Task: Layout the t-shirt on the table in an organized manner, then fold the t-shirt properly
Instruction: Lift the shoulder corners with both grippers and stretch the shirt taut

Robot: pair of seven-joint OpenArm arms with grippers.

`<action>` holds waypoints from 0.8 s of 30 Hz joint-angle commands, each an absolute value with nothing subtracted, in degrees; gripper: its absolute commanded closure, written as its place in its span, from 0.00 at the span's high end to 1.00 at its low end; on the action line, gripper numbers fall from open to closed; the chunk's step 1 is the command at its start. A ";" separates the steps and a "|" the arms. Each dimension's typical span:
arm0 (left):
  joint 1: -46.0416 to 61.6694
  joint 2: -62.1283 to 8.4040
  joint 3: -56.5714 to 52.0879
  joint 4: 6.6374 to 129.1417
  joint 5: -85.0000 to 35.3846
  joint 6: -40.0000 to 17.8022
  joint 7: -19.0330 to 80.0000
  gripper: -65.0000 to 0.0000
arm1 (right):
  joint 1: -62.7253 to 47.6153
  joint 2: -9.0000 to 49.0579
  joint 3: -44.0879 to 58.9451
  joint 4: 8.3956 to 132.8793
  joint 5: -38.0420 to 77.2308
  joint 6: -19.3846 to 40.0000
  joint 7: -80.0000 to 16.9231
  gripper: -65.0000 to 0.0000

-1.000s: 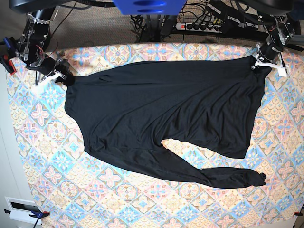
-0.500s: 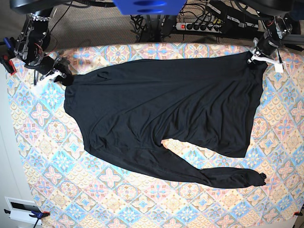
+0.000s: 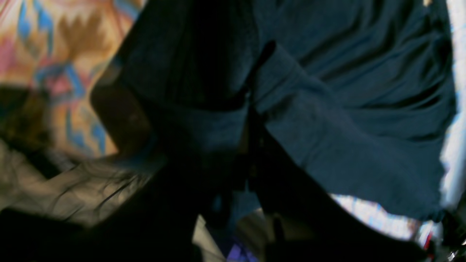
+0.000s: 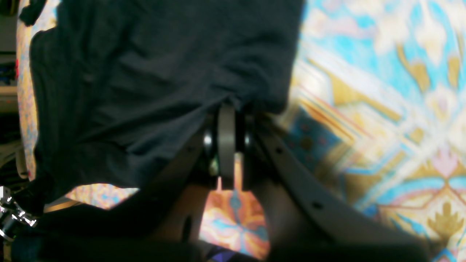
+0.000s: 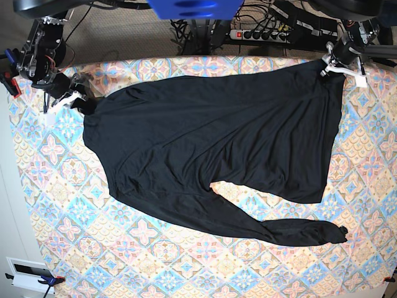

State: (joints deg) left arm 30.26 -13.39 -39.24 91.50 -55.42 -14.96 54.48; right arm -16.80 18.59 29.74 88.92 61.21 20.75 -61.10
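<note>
The black t-shirt [image 5: 217,143] lies spread across the patterned table [image 5: 56,205], with one long sleeve [image 5: 279,230] trailing toward the front right. In the base view my left gripper [image 5: 330,67] is at the far right corner, shut on the shirt's corner. My right gripper [image 5: 79,99] is at the far left, shut on the other corner. The left wrist view shows dark fabric [image 3: 346,109] bunched at the closed jaws of the left gripper [image 3: 251,105]. In the right wrist view the right gripper [image 4: 227,105] pinches the cloth edge [image 4: 145,72] above the table [image 4: 382,91].
A power strip [image 5: 260,34] and cables lie beyond the far edge of the table. A small white box [image 5: 26,271] and a blue clamp [image 5: 48,280] sit at the front left corner. A blue mount [image 5: 192,7] hangs over the far middle.
The left gripper moved toward the far edge and slightly inward, dragging the shirt's upper edge with it. The fabric between the grippers looks smoother and tauter.
</note>
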 commanded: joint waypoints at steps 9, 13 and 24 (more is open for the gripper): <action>28.44 -13.58 -39.34 101.41 -57.98 -15.52 53.32 0.00 | -16.04 19.82 30.11 93.41 62.02 20.79 -60.00 0.00; 25.71 -13.76 -39.43 101.23 -58.59 -15.34 53.76 0.00 | -16.04 19.82 29.93 93.05 62.02 20.70 -60.00 0.00; 18.07 -13.76 -39.78 92.26 -58.42 -15.25 59.21 0.00 | -9.45 19.74 28.26 92.88 61.76 20.62 -62.99 0.00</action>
